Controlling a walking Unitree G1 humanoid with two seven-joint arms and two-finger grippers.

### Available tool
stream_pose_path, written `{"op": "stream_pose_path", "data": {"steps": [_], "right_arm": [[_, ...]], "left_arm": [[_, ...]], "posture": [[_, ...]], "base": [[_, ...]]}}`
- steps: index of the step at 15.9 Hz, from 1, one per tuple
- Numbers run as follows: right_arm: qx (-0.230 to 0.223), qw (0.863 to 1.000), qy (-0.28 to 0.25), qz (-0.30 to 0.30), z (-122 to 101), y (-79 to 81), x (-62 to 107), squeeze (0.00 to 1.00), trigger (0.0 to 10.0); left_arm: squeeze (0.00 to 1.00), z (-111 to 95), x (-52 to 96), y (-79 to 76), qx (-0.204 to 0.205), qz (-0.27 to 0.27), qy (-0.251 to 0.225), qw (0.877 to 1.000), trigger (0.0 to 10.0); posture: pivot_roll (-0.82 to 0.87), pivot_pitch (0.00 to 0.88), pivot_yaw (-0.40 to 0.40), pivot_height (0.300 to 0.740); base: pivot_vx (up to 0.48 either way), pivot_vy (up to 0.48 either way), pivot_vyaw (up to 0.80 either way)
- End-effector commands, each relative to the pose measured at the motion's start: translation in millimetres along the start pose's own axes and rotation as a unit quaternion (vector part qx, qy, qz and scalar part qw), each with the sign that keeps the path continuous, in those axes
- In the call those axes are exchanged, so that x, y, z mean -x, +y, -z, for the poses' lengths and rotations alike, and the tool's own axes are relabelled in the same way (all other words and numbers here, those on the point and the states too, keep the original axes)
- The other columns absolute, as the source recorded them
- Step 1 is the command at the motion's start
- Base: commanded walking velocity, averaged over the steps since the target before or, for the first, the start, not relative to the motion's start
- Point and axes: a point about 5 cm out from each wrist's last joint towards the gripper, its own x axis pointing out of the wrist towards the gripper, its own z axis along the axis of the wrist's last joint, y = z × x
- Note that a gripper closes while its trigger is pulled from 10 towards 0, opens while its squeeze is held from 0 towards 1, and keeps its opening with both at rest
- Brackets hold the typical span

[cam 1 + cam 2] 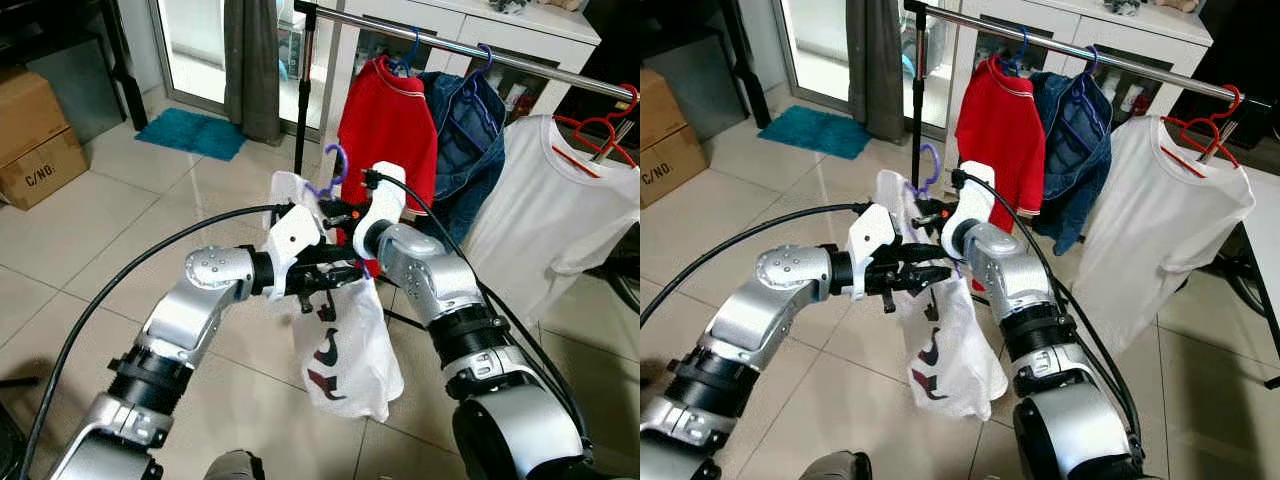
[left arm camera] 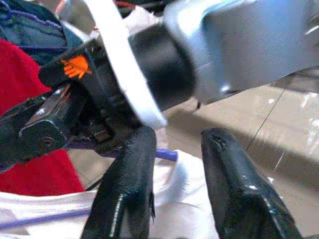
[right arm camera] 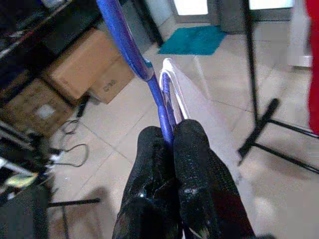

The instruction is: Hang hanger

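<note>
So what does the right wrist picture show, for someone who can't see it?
Two black fingers pinch a purple hanger carrying a white shirt. Behind are a tiled floor, cardboard boxes and a teal mat.

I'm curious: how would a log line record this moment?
right gripper: shut on purple hanger | left gripper: open beside | white shirt: hanging | rail: ahead

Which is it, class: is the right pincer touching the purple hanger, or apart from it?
Touching. The right wrist view shows the right pincer with both black fingers closed against the purple hanger, its shaft pinched between them with no gap.
</note>
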Motion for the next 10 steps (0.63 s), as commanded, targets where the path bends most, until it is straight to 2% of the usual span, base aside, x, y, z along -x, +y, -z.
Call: {"op": "stream_pose_path", "data": {"steps": [1,2,3,6,8,9,10], "right_arm": [[0.004,0.999,-0.006,0.042,-1,-17.2,3.7,0.00,10.0],[0.005,0.997,0.003,0.082,5,-31.3,7.0,0.00,10.0],[0.006,0.994,0.009,0.111,11,-43.9,11.6,0.00,10.0],[-0.016,0.986,0.005,0.164,28,-74.3,30.4,0.00,10.0],[-0.024,0.983,-0.017,0.183,36,-85.5,43.8,0.00,10.0],[-0.025,0.983,-0.029,0.181,36,-85.3,47.3,0.00,10.0],[-0.022,0.983,-0.046,0.178,39,-80.8,58.9,0.00,10.0]], "left_arm": [[1.00,-8,-0.1,-4.2,-0.001,0.011,-0.027,1.000,10.0],[0.04,-8,3.3,-8.0,0.009,0.003,-0.042,0.999,10.0],[0.00,-5,7.1,-10.3,0.019,-0.015,-0.040,0.999,10.0],[0.00,3,26.4,-16.8,0.060,-0.072,-0.045,0.995,10.0],[0.00,15,46.3,-11.0,0.071,-0.159,-0.014,0.985,10.0],[0.00,21,52.6,-6.7,0.070,-0.197,0.000,0.978,10.0],[0.00,37,71.1,3.6,0.066,-0.301,0.022,0.951,10.0]], "posture": [[0.01,0.000,-0.078,0.740],[0.01,0.000,-0.077,0.740],[0.01,0.000,-0.075,0.740],[0.02,0.000,-0.079,0.740],[0.02,0.000,-0.077,0.740],[0.02,0.000,-0.077,0.740],[0.02,0.000,-0.074,0.740]], "base": [[0.000,0.000,0.00],[0.000,0.000,0.00],[0.000,0.000,0.00],[0.000,0.000,0.00],[0.000,0.000,0.00],[0.000,0.000,0.00],[0.000,0.000,0.00]]}}
